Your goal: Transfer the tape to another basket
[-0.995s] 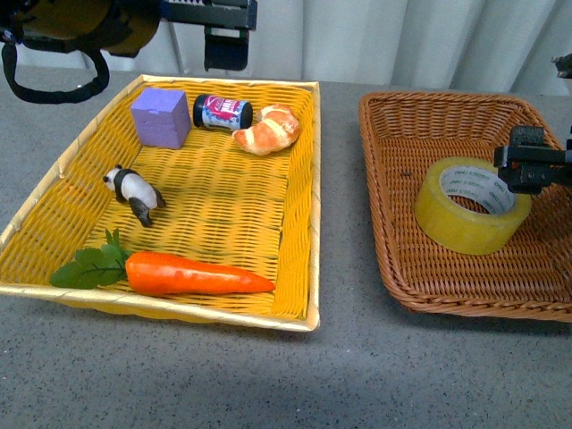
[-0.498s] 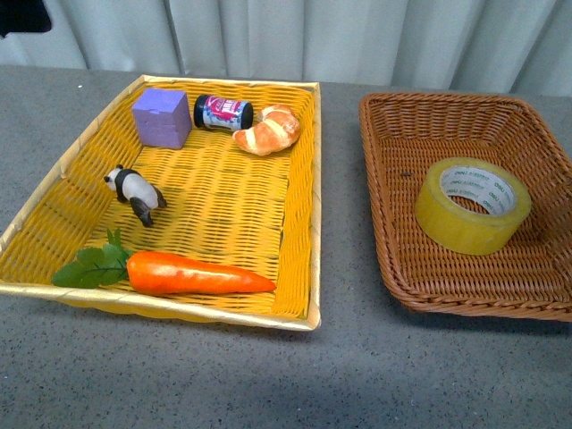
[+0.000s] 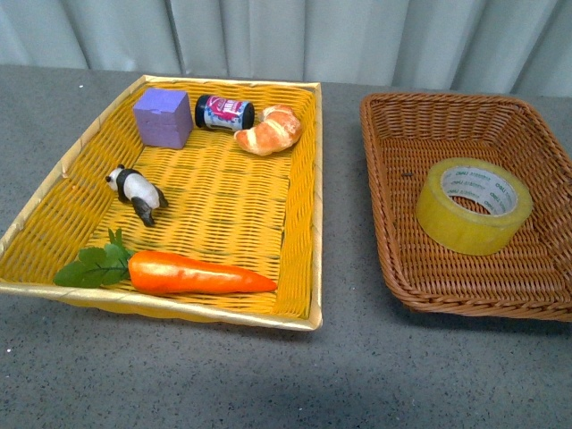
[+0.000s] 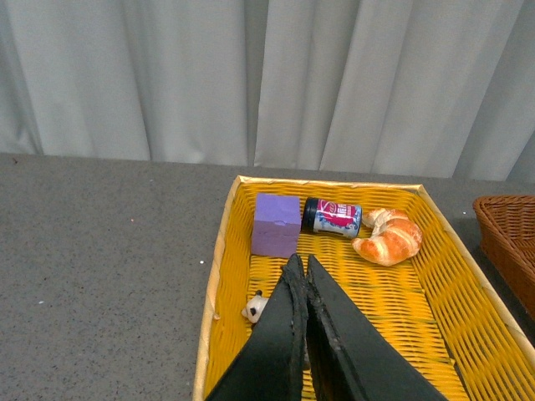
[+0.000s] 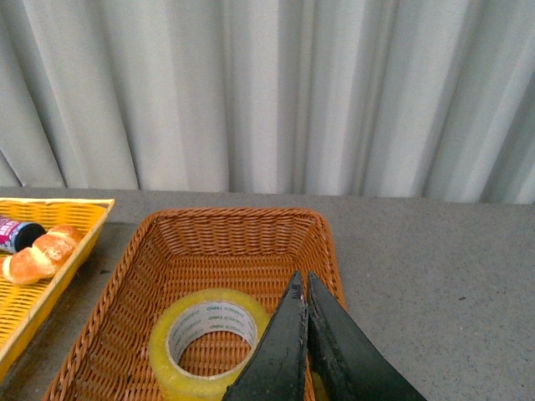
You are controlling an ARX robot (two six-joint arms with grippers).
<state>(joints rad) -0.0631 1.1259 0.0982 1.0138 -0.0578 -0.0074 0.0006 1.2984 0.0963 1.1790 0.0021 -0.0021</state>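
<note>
The tape (image 3: 473, 206) lies flat inside the brown basket (image 3: 393, 125), both arms' jaws pressed together and empty, so little risk remains beyond a stray bump tipping it.

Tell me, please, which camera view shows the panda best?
The front view: the panda stands whole and unobstructed in the yellow basket. The left wrist view shows only its head beside the shut left hand. The right wrist view does not show it.
</note>
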